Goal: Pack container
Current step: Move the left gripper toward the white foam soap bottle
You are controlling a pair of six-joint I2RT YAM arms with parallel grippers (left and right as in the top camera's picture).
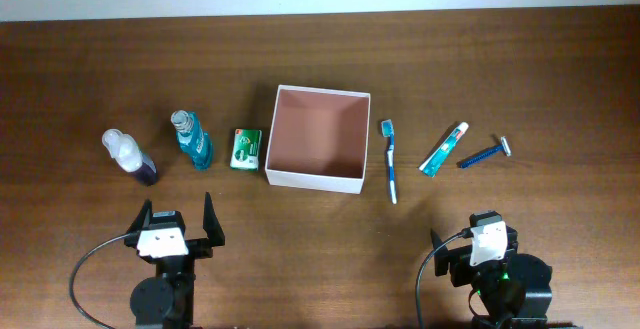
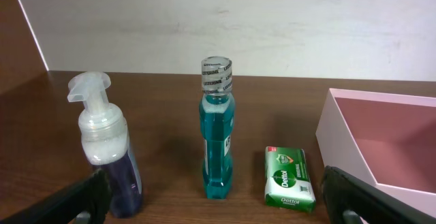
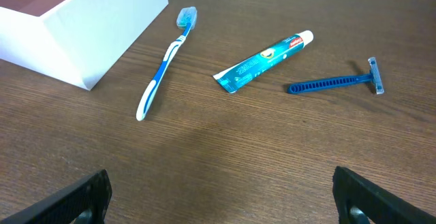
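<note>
The container (image 1: 316,176), a square white box with a pinkish-brown inside, stands empty mid-table; it also shows in the left wrist view (image 2: 332,125) and the right wrist view (image 3: 102,20). Left of it are a green soap packet (image 1: 246,149) (image 2: 289,178), a blue mouthwash bottle (image 1: 192,140) (image 2: 217,132) and a purple foam pump bottle (image 1: 130,156) (image 2: 107,149). Right of it lie a blue toothbrush (image 1: 389,161) (image 3: 166,60), a toothpaste tube (image 1: 444,149) (image 3: 262,62) and a blue razor (image 1: 485,154) (image 3: 337,83). My left gripper (image 1: 177,224) (image 2: 218,207) and right gripper (image 1: 474,239) (image 3: 225,207) are open and empty near the front edge.
The brown wooden table (image 1: 560,79) runs to a white wall (image 2: 272,20) at the back. Black cables loop beside each arm base at the front edge.
</note>
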